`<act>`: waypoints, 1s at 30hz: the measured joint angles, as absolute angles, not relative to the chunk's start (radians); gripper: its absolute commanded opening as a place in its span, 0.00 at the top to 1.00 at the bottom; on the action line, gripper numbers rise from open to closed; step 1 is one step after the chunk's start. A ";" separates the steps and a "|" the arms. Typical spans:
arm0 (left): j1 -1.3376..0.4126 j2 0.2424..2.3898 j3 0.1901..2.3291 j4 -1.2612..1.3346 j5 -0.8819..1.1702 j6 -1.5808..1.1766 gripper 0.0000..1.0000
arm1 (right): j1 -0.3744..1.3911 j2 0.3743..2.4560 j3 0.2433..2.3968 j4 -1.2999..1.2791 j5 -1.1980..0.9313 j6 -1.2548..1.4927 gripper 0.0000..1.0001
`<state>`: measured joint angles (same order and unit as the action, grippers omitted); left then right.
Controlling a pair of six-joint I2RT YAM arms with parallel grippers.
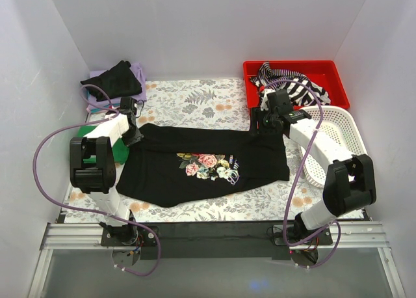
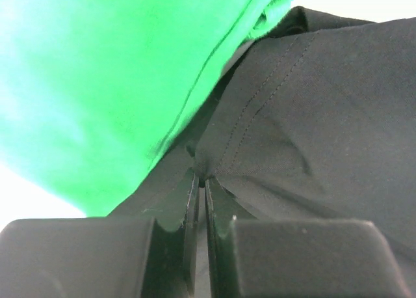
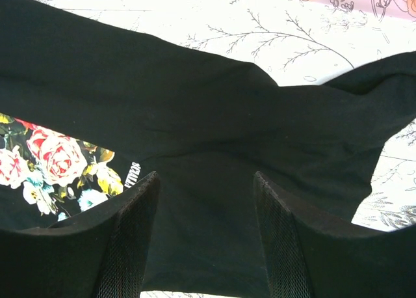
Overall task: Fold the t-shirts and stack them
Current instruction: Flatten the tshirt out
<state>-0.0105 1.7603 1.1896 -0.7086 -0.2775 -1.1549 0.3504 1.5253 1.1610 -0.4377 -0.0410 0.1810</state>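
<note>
A black t-shirt with a floral chest print (image 1: 201,164) lies across the middle of the table with its far side folded over, partly covering the print. My left gripper (image 1: 133,134) is at its far left corner, shut on a pinched fold of the black cloth (image 2: 273,116); the jaws (image 2: 202,179) meet with the fabric bunched at their tips. A green t-shirt (image 2: 97,83) lies right beside that grip, under the left arm (image 1: 119,151). My right gripper (image 1: 266,125) hangs open over the shirt's far right corner. Its fingers (image 3: 205,176) straddle black cloth (image 3: 195,103) and hold nothing, with the flower print (image 3: 52,161) to their left.
Black and lilac shirts (image 1: 117,82) are piled at the back left. A red bin (image 1: 325,70) at the back right holds a black-and-white striped shirt (image 1: 289,84). A white mesh basket (image 1: 338,132) stands at the right, behind the right arm. The table covering (image 1: 195,99) is floral.
</note>
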 measured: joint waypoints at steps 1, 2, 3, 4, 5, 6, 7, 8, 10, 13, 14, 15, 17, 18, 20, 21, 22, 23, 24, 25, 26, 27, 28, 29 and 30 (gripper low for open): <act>-0.010 1.763 1.194 -0.712 -0.283 -1.153 0.98 | 0.351 1.526 1.161 -0.438 -0.042 0.181 0.34; -0.010 1.769 1.202 -0.717 -0.290 -1.151 0.95 | 0.352 1.526 1.161 -0.438 -0.043 0.181 0.34; -0.010 1.778 1.212 -0.722 -0.297 -1.149 0.91 | 0.354 1.526 1.161 -0.438 -0.045 0.181 0.34; -0.010 1.789 1.219 -0.725 -0.303 -1.147 0.86 | 0.354 1.526 1.161 -0.438 -0.045 0.181 0.34; -0.010 1.797 1.225 -0.728 -0.311 -1.144 0.83 | 0.354 1.526 1.160 -0.438 -0.045 0.181 0.34; -0.010 1.807 1.226 -0.731 -0.321 -1.142 0.76 | 0.354 1.526 1.159 -0.437 -0.045 0.181 0.34; -0.010 1.813 1.226 -0.736 -0.334 -1.140 0.72 | 0.354 1.526 1.155 -0.435 -0.044 0.181 0.34; -0.010 1.818 1.226 -0.742 -0.347 -1.139 0.71 | 0.354 1.526 1.151 -0.435 -0.043 0.181 0.34; -0.010 1.821 1.226 -0.755 -0.364 -1.142 0.70 | 0.354 1.526 1.143 -0.439 -0.041 0.180 0.34; -0.010 1.817 1.226 -0.759 -0.363 -1.146 0.69 | 0.354 1.526 1.136 -0.438 -0.045 0.173 0.34; -0.010 1.811 1.226 -0.758 -0.349 -1.146 0.69 | 0.354 1.525 1.129 -0.439 -0.047 0.171 0.34; -0.010 1.801 1.226 -0.758 -0.327 -1.146 0.69 | 0.355 1.525 1.118 -0.439 -0.051 0.168 0.34; -0.011 1.772 1.229 -0.756 -0.260 -1.145 0.69 | 0.355 1.525 1.089 -0.439 -0.064 0.160 0.34; -0.013 1.755 1.236 -0.752 -0.226 -1.145 0.69 | 0.355 1.525 1.071 -0.440 -0.071 0.158 0.35; -0.022 1.723 1.251 -0.738 -0.154 -1.145 0.69 | 0.356 1.525 1.033 -0.443 -0.088 0.154 0.35; -0.028 1.710 1.255 -0.725 -0.117 -1.144 0.69 | 0.357 1.525 1.019 -0.443 -0.094 0.153 0.35; -0.035 1.699 1.257 -0.713 -0.088 -1.144 0.69 | 0.359 1.525 1.004 -0.443 -0.107 0.152 0.35; -0.045 1.688 1.256 -0.693 -0.038 -1.143 0.69 | 0.361 1.527 0.996 -0.443 -0.116 0.152 0.36; -0.052 1.684 1.256 -0.672 0.015 -1.143 0.69 | 0.364 1.529 0.989 -0.440 -0.126 0.152 0.36; -0.056 1.684 1.255 -0.654 0.052 -1.143 0.69 | 0.367 1.533 0.987 -0.435 -0.134 0.152 0.36; -0.062 1.690 1.251 -0.631 0.099 -1.146 0.69 | 0.369 1.540 0.987 -0.429 -0.139 0.152 0.36; -0.069 1.700 1.250 -0.615 0.135 -1.147 0.70 | 0.371 1.549 0.987 -0.417 -0.142 0.153 0.36; -0.074 1.715 1.250 -0.601 0.167 -1.149 0.70 | 0.374 1.559 0.987 -0.406 -0.144 0.153 0.36; -0.077 1.733 1.250 -0.590 0.184 -1.150 0.70 | 0.375 1.576 0.991 -0.397 -0.146 0.154 0.36; -0.081 1.758 1.251 -0.582 0.195 -1.150 0.70 | 0.376 1.596 0.997 -0.390 -0.148 0.155 0.36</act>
